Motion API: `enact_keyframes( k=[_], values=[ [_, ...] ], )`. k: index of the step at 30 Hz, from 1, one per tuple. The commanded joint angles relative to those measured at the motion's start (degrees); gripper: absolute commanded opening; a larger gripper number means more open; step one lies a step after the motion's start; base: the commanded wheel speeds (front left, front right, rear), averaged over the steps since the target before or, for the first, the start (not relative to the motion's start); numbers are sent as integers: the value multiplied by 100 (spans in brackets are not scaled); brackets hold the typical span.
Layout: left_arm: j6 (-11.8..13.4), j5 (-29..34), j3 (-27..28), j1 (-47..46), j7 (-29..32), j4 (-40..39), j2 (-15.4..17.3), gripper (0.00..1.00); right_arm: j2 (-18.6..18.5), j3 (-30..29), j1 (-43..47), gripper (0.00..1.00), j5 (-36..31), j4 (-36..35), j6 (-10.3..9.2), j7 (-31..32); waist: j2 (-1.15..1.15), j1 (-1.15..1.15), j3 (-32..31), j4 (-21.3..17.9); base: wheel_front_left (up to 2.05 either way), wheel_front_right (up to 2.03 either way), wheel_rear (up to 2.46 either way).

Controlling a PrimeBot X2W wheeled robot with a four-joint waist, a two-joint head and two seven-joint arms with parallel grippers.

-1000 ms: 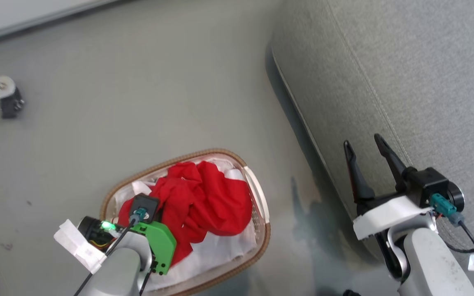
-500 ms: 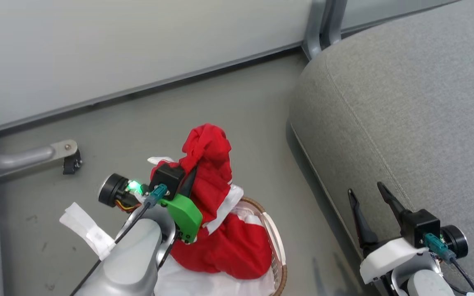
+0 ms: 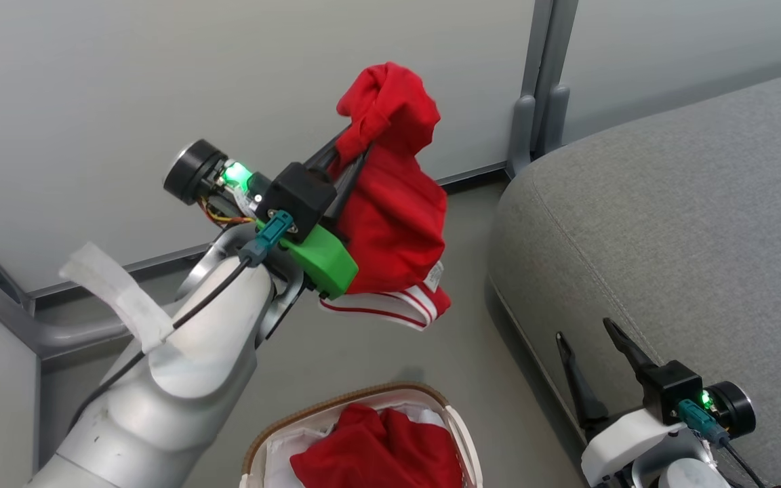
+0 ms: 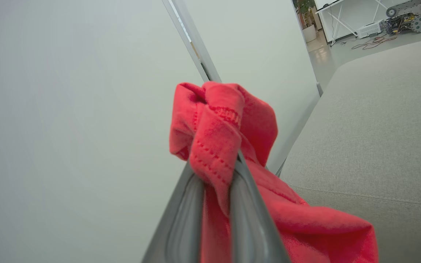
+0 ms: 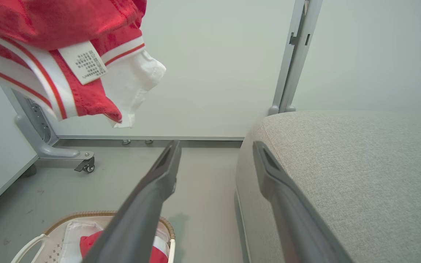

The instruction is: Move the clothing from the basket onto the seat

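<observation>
My left gripper (image 3: 353,146) is shut on a red garment with white striped trim (image 3: 397,210), which hangs in the air well above the floor, left of the grey seat (image 3: 675,224). The left wrist view shows the bunched red fabric (image 4: 217,128) pinched between the fingers. A second red garment (image 3: 380,454) lies in the basket (image 3: 462,434) at the bottom. My right gripper (image 3: 587,335) stands open and empty at the seat's front edge, also seen as right gripper (image 5: 214,149) in its wrist view, where the hanging garment (image 5: 49,54) shows at the upper left.
A grey wall panel with a metal post (image 3: 539,88) stands behind. A metal foot with a caster (image 5: 82,162) rests on the floor at the left. Bare grey floor (image 3: 363,352) lies between basket and seat.
My left gripper has risen out of the basket with the striped red garment, which now hangs free. The head camera has tilted up, so the basket has slid to the bottom.
</observation>
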Motion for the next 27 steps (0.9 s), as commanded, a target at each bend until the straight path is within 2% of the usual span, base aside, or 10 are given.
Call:
enact_keyframes(
  k=[1, 7, 15, 27],
  values=[
    [-9, -43, -31, -153, 30, -93, 74, 0, -20, 38, -73, 100, -35, 9, -4, -28, 0, 1, -73, 27, 0, 0, 0],
    [-8, -78, -181, -592, 206, -367, 156, 0, -21, 380, -285, 100, -41, -82, -4, -28, 0, 1, -97, 51, 0, 0, 0],
    [-9, -143, -337, -944, 432, -502, 89, 0, -21, 1253, -635, 100, -167, -172, -5, -28, 0, 1, -96, 127, 0, 0, 0],
    [-8, -290, -681, -1163, 480, -641, -79, 0, -21, 1711, -1634, 100, -729, 509, -5, -27, 0, 1, -72, 347, 0, 0, 0]
  ],
)
